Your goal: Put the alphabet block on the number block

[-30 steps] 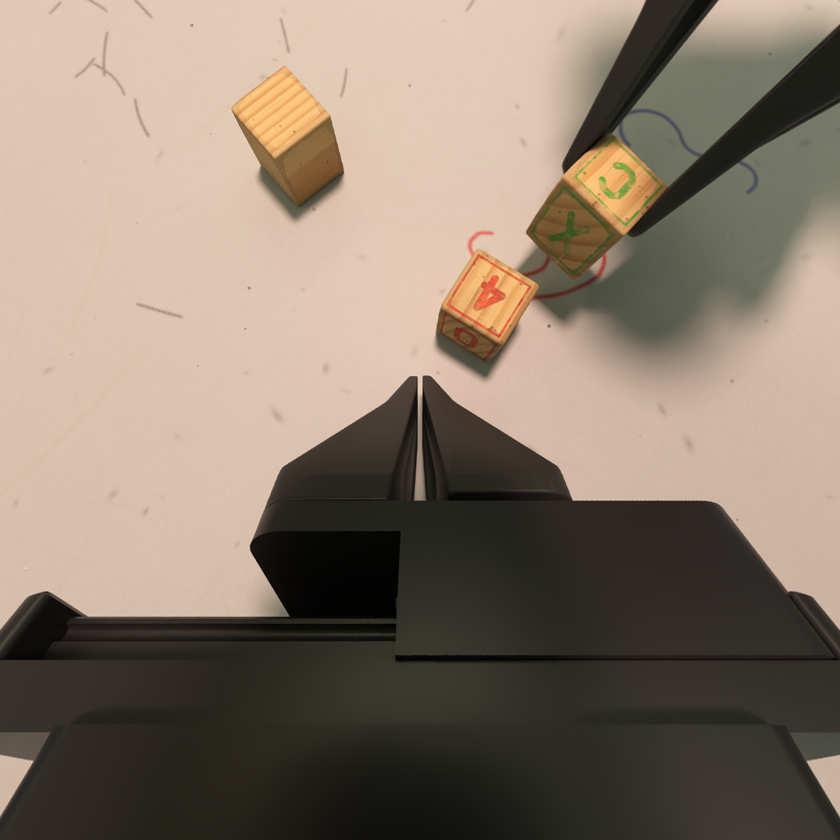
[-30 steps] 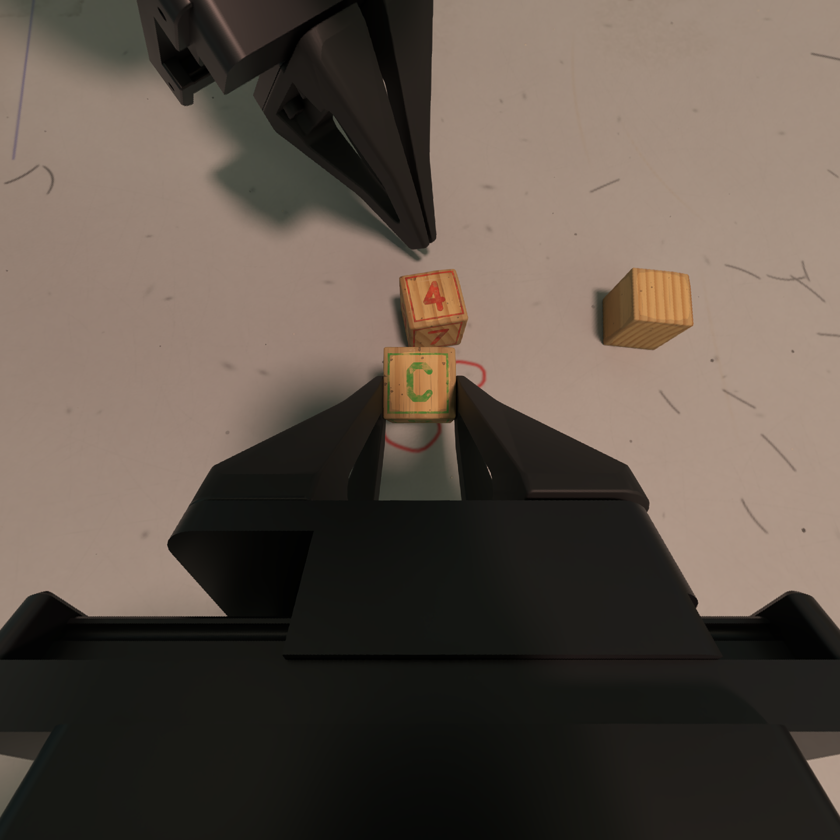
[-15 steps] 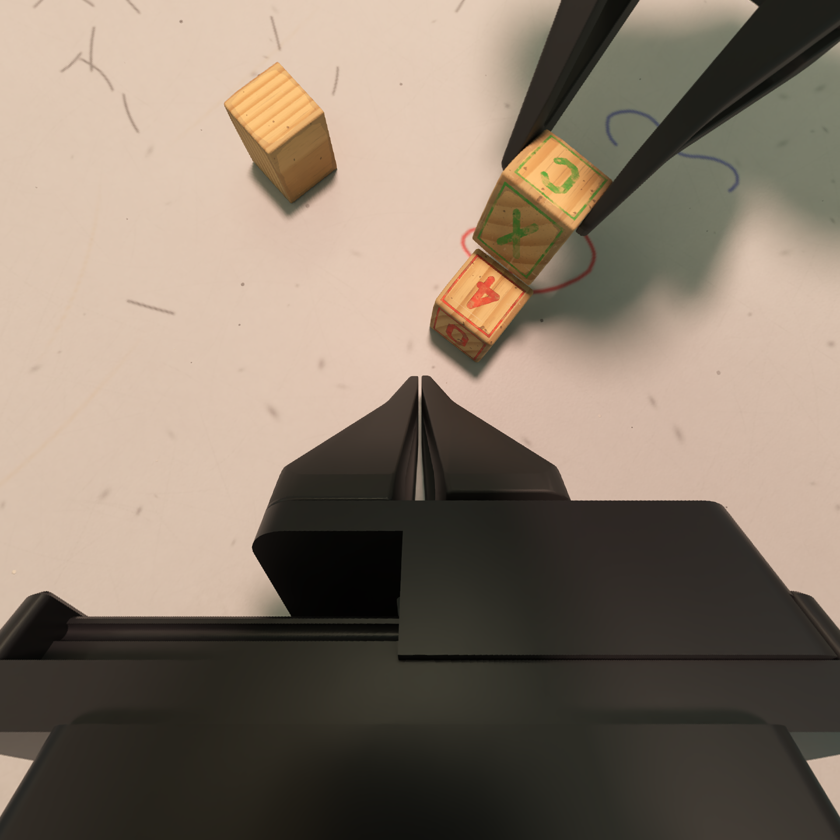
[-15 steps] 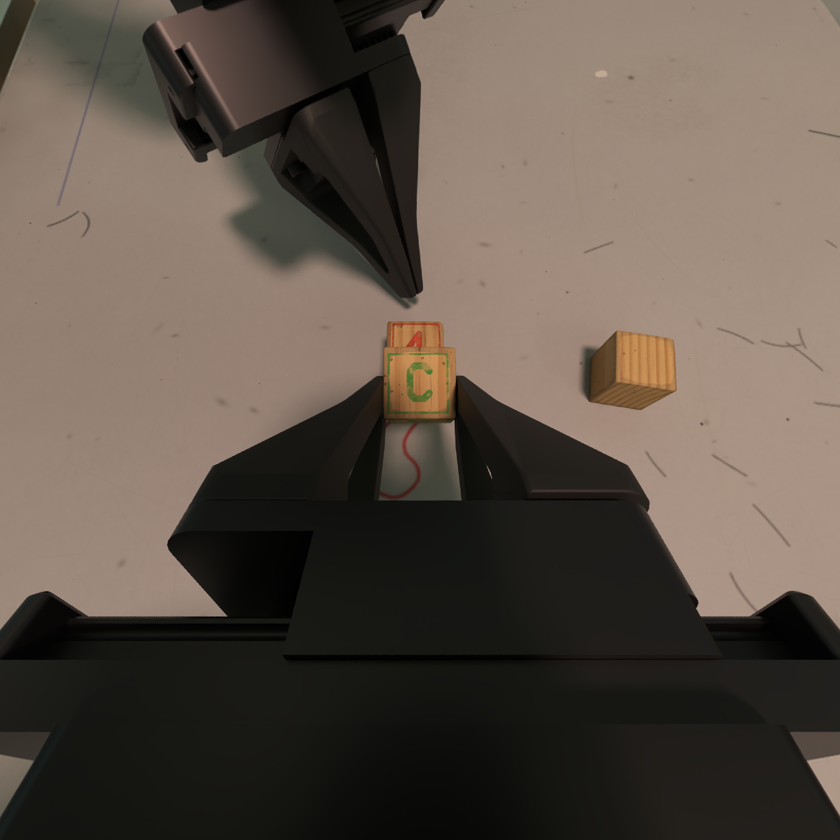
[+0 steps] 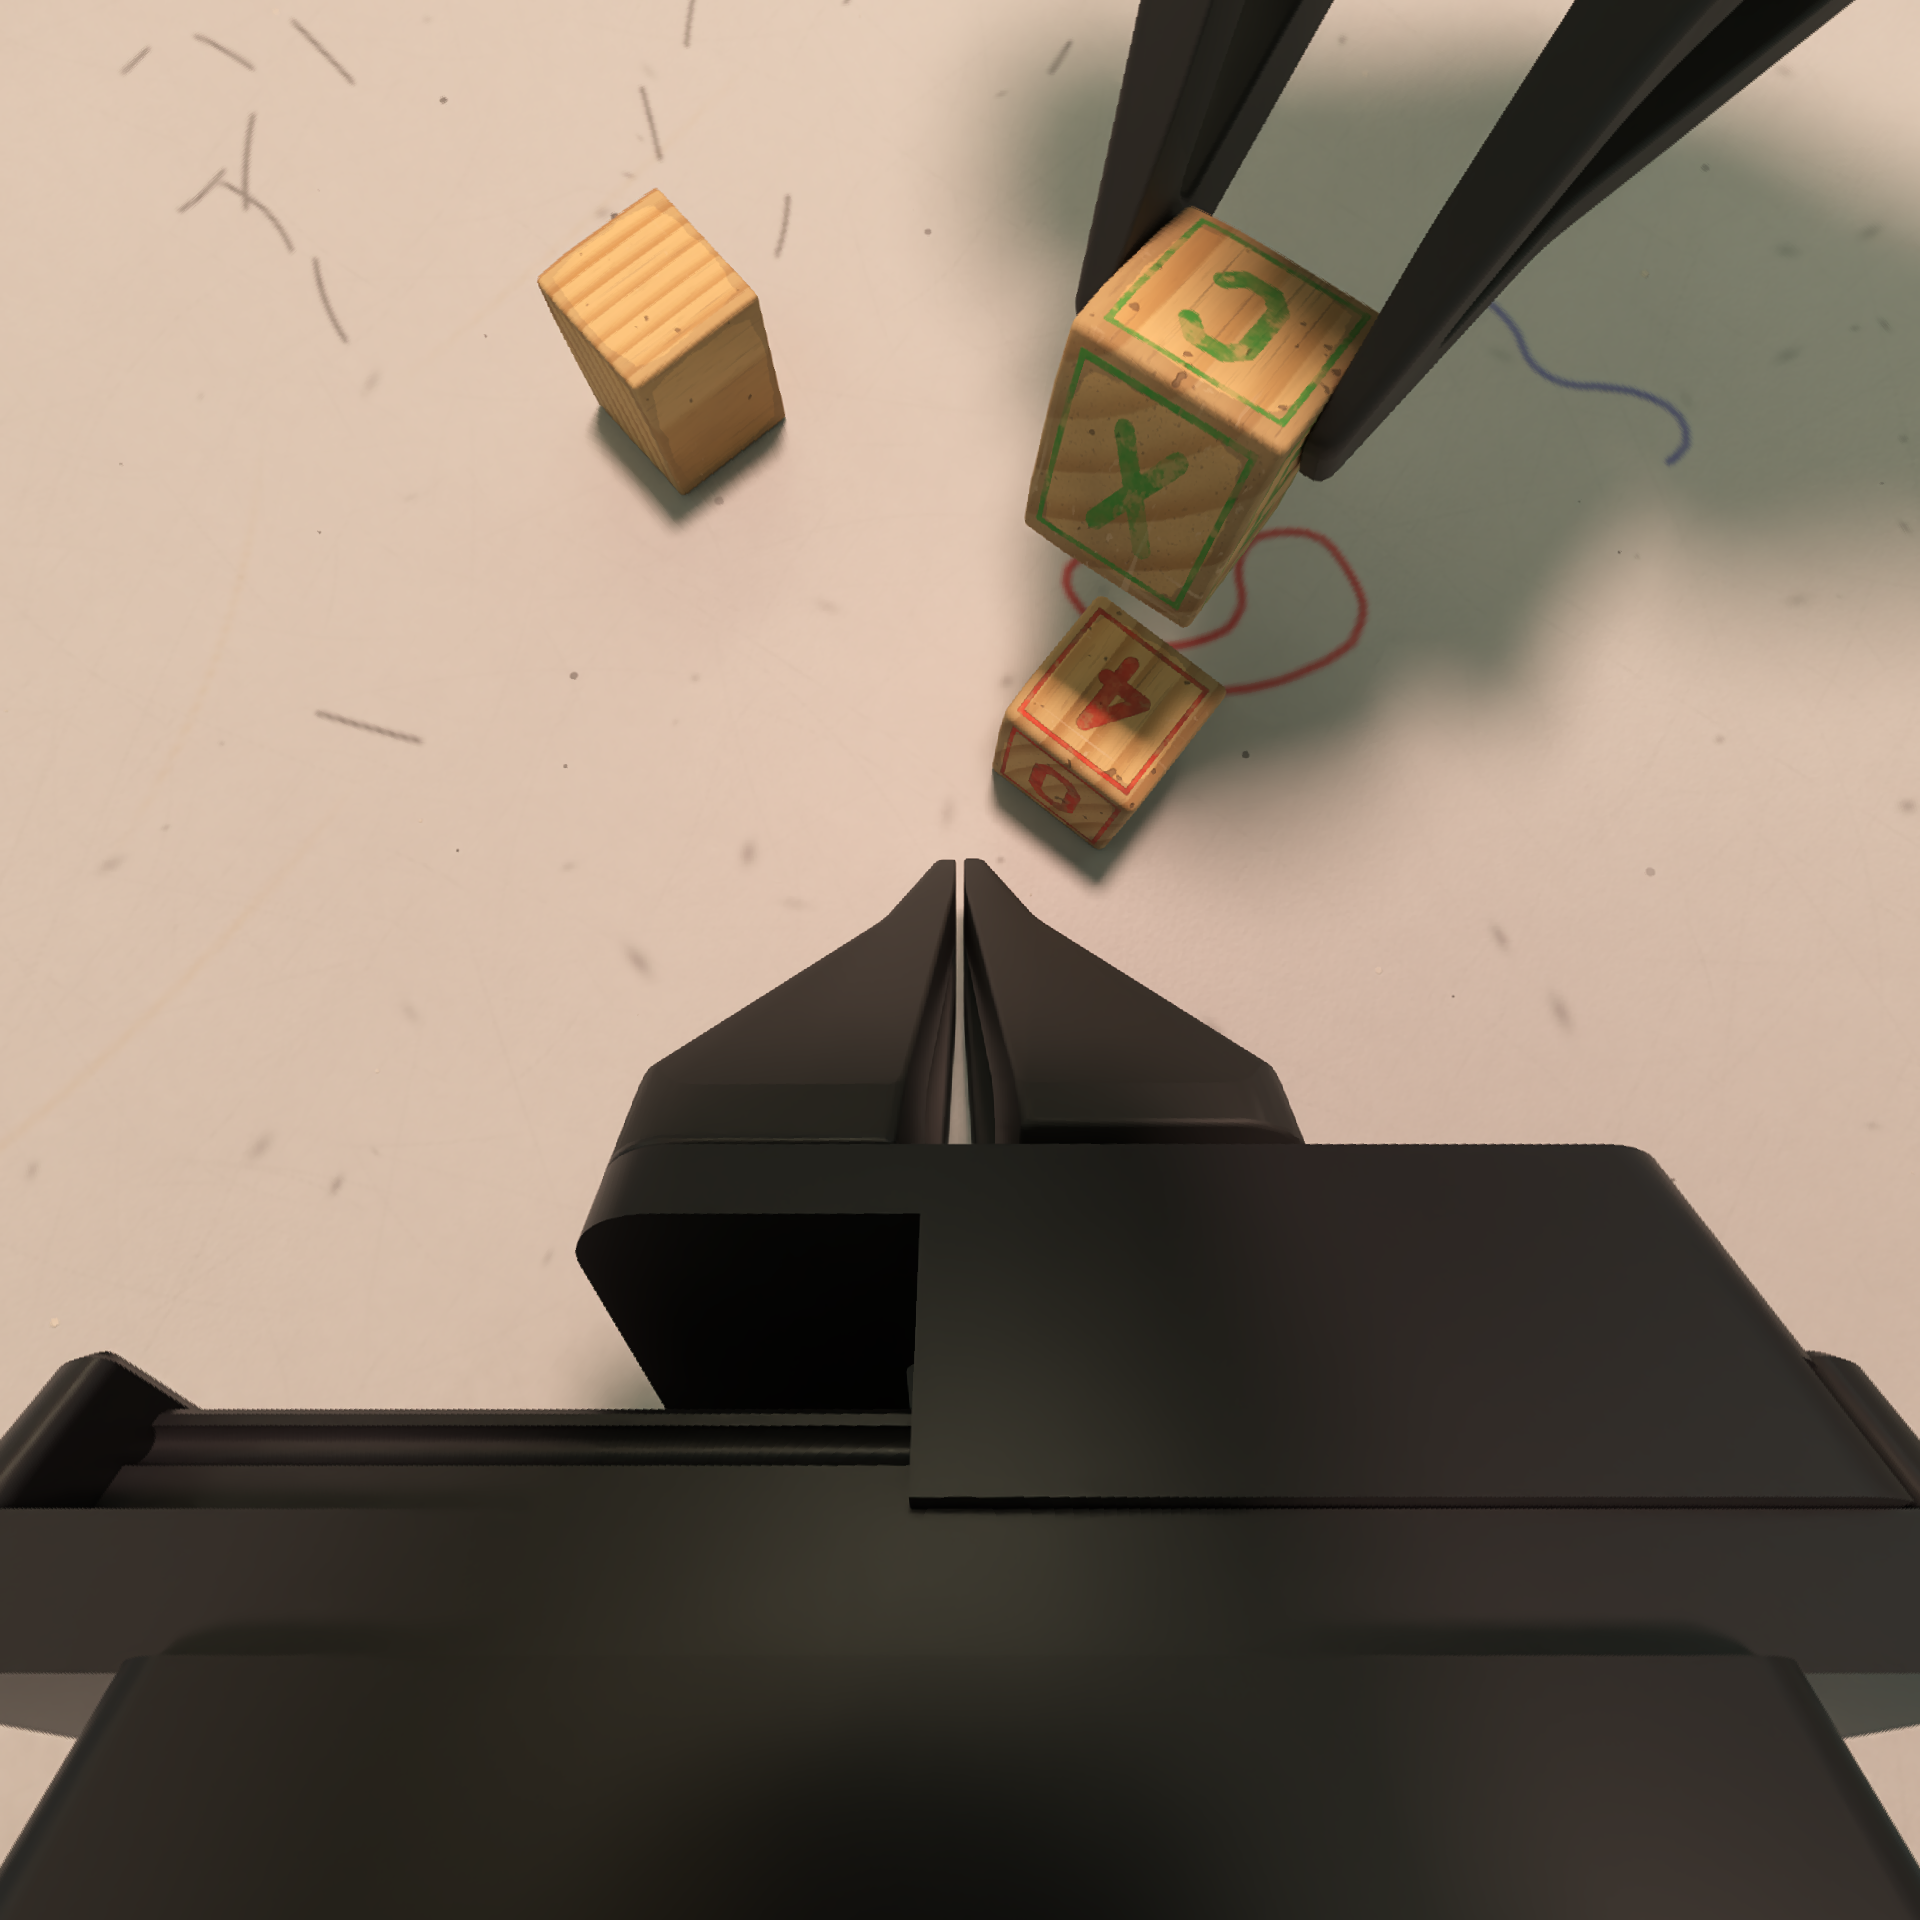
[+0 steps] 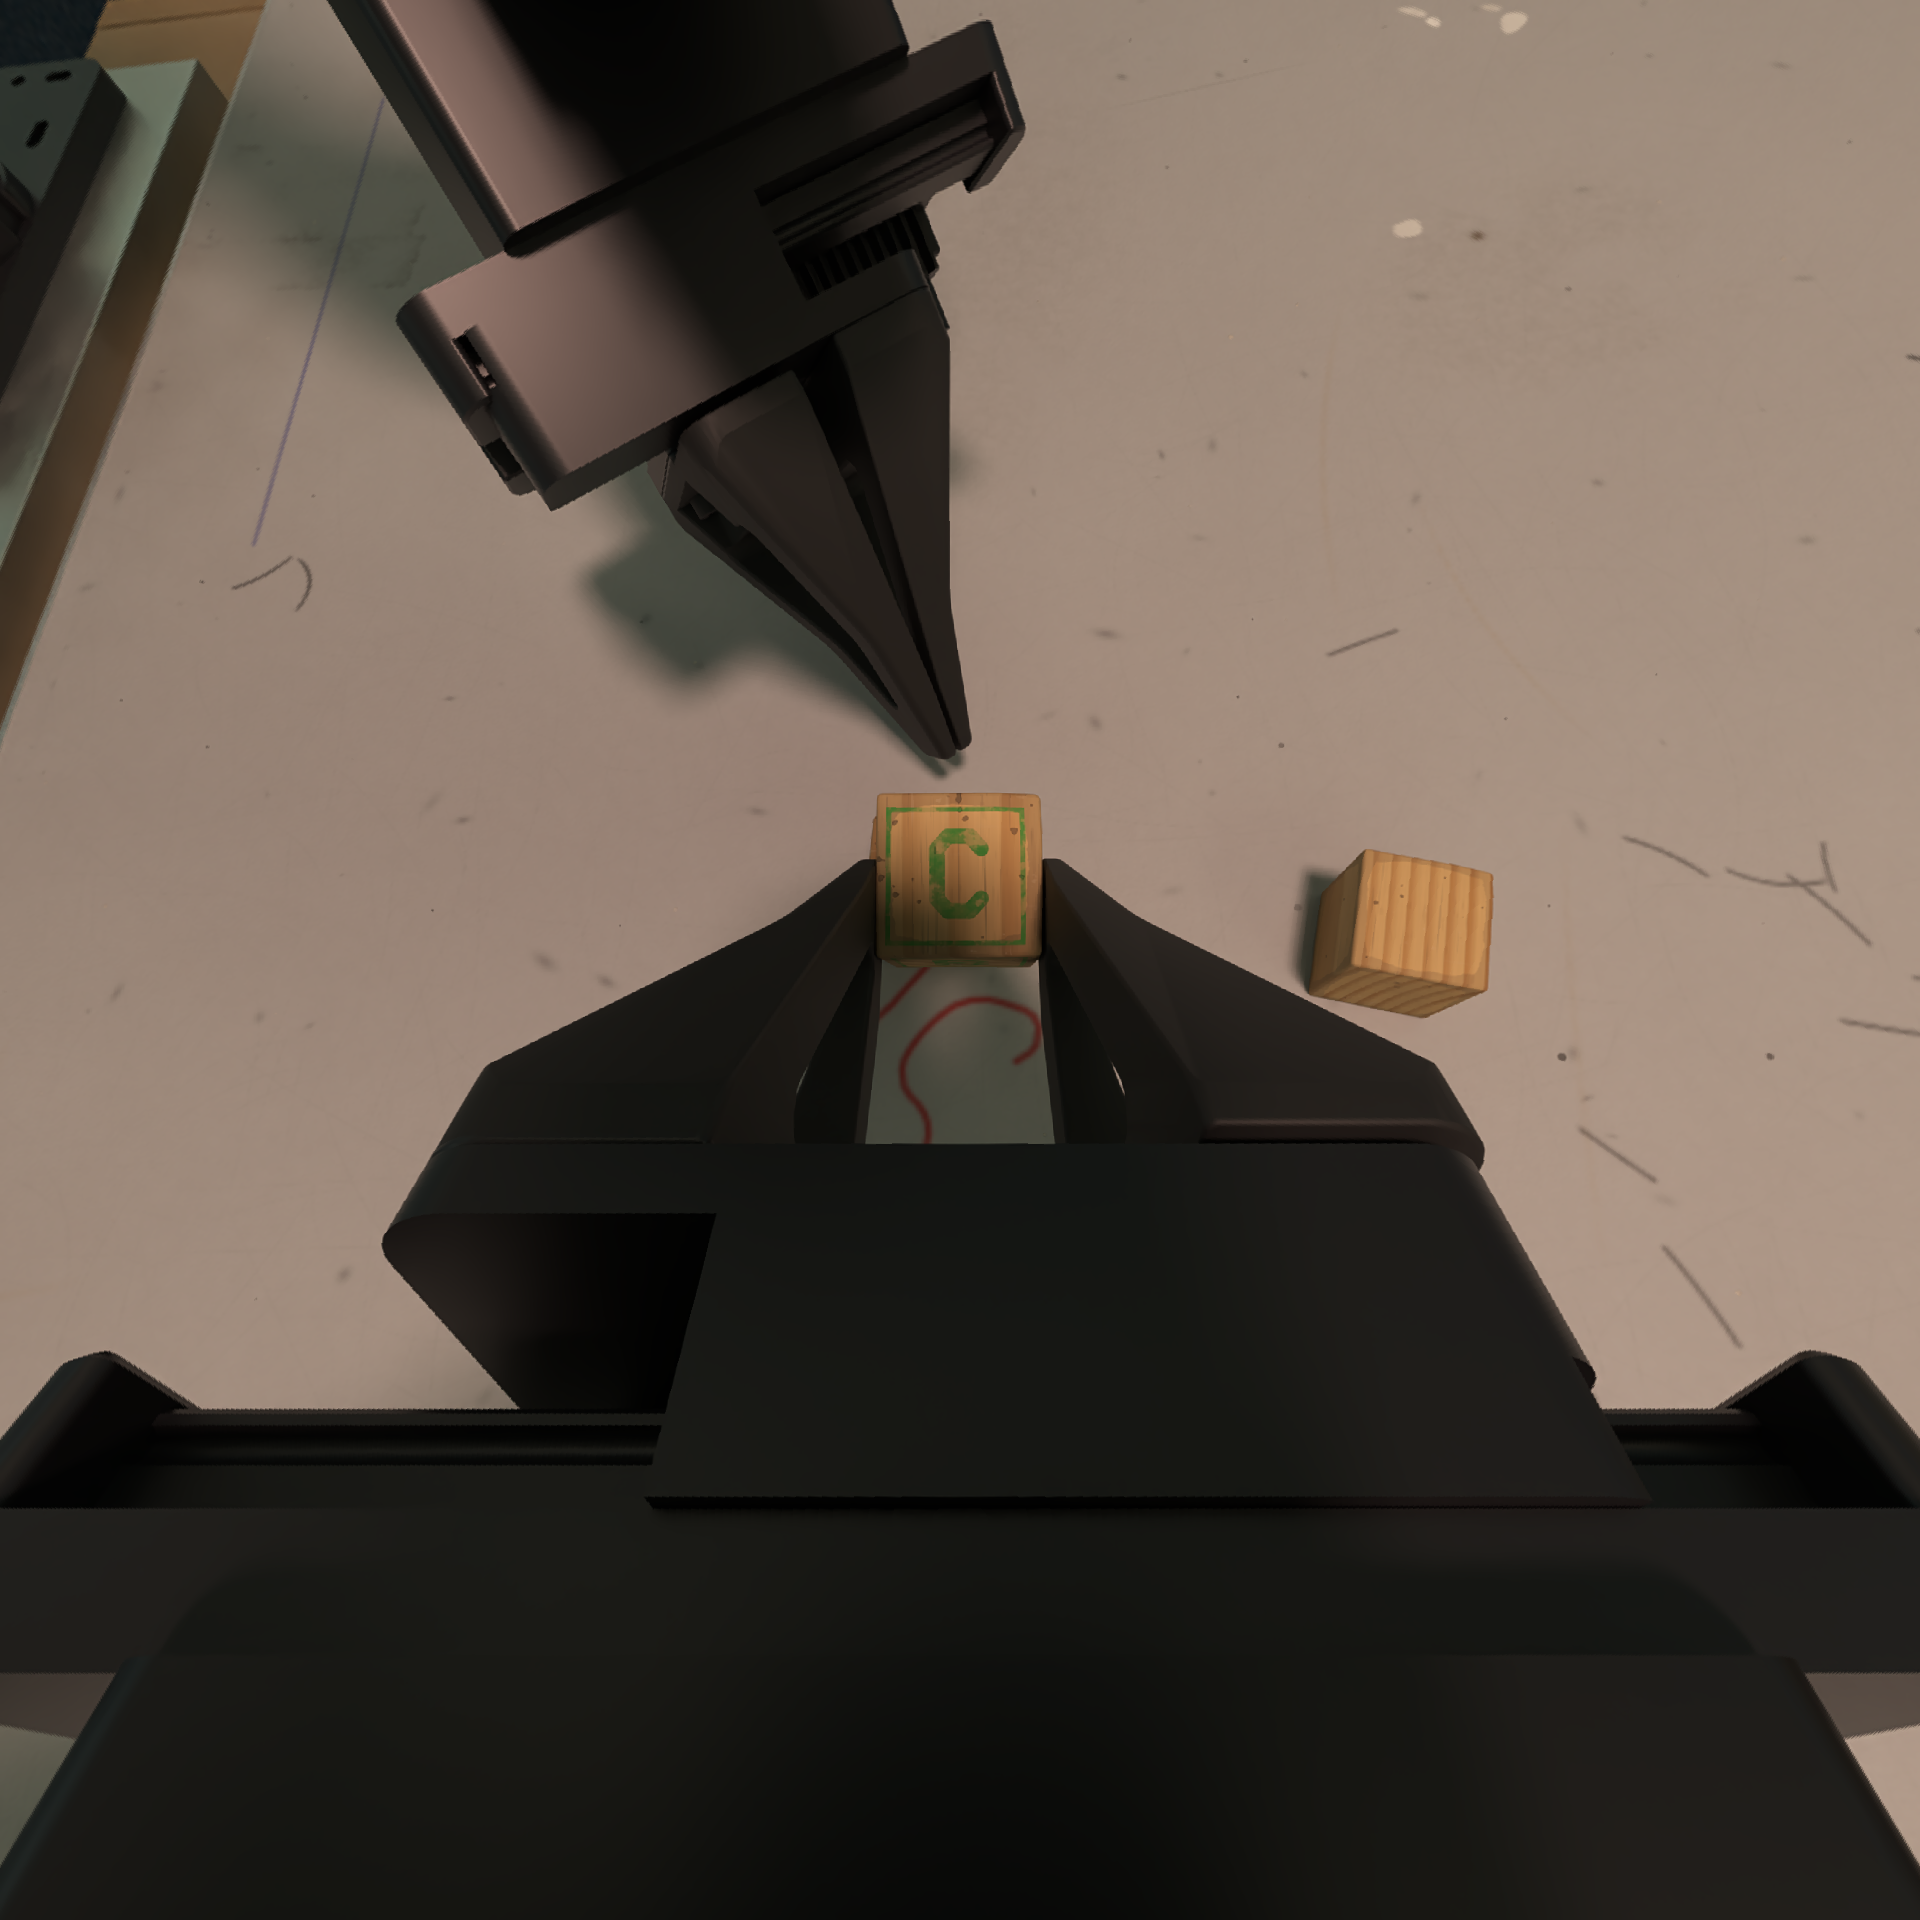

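The alphabet block (image 6: 956, 878), wood with green letters, is held off the table between the fingers of my right gripper (image 6: 958, 883), which is shut on it. In the left wrist view it (image 5: 1184, 416) hangs above and just beyond the number block (image 5: 1107, 722), a smaller-looking wooden cube with red figures that rests on the table. The right wrist view hides the number block behind the held block. My left gripper (image 5: 959, 868) is shut and empty, its tips just short of the number block. It also shows in the right wrist view (image 6: 945, 740), pointing down beyond the held block.
A plain wooden block (image 5: 665, 332) stands on the table to the left; it also shows in the right wrist view (image 6: 1397, 930), on the right. Red (image 5: 1320, 613) and blue (image 5: 1600, 390) scribbles mark the table. The table edge (image 6: 94, 343) and a metal rail lie far left.
My right gripper has lifted the alphabet block and carried it toward and over the number block, which is now hidden in the right wrist view. The left gripper has stayed shut in place.
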Robot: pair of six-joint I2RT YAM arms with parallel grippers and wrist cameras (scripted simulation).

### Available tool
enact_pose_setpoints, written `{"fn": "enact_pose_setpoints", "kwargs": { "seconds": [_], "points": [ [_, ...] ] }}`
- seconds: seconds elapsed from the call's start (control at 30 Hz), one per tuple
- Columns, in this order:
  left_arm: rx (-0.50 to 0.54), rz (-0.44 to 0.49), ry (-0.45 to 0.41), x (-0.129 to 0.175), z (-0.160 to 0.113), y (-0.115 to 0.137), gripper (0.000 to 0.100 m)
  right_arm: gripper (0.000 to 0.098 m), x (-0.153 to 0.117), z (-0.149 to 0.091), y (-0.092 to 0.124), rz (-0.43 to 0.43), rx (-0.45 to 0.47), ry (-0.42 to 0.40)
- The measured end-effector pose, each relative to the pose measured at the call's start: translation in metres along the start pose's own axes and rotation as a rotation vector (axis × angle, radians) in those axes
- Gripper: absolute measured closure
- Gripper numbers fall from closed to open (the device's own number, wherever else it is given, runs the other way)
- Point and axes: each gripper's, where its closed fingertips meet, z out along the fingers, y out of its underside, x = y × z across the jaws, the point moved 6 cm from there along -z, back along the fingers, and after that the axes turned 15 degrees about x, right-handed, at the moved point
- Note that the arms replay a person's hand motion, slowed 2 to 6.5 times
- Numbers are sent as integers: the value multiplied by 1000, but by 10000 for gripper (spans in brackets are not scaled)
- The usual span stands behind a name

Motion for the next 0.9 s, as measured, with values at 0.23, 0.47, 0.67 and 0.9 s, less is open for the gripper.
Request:
{"fn": "enact_pose_setpoints", "kwargs": {
  "seconds": [0.23, 0.47, 0.67, 0.9],
  "points": [
    [0, 0, 1, 0, 0, 0, 989, 725, -2, 4, -1, -31, -59, -39],
    [-3, 6, -3, 1, 0, 2, 989, 725, -3, 10, 3, -67, -96, -53],
    [-5, 8, -5, 2, 1, 2, 989, 725, -3, 12, 2, -66, -106, -62],
    [-6, 18, -8, 2, 1, 3, 989, 725, -3, 12, -1, -71, -92, -49]
  ]
}}
